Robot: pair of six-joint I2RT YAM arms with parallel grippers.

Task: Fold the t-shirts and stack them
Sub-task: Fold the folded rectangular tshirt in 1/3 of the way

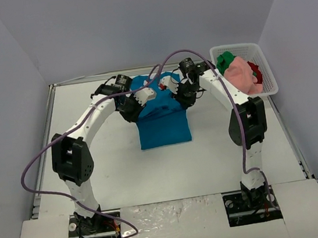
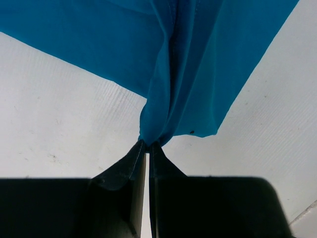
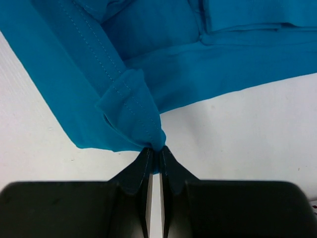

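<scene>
The teal-blue t-shirt (image 1: 163, 124) lies partly folded at the middle of the white table. My left gripper (image 1: 144, 99) is shut on a bunched edge of it; in the left wrist view (image 2: 147, 144) the cloth (image 2: 188, 74) hangs from the fingertips above the table. My right gripper (image 1: 174, 89) is shut on a hemmed corner of the same shirt, seen in the right wrist view (image 3: 157, 148) with the cloth (image 3: 148, 59) spreading away. The pink (image 1: 241, 76), green (image 1: 225, 61) and red (image 1: 256, 71) t-shirts lie heaped in the basket.
A white plastic mesh basket (image 1: 269, 75) stands at the back right corner. Raised table edges run along the left (image 1: 45, 134) and right sides. A purple cable (image 1: 78, 126) loops along the left arm and over both wrists.
</scene>
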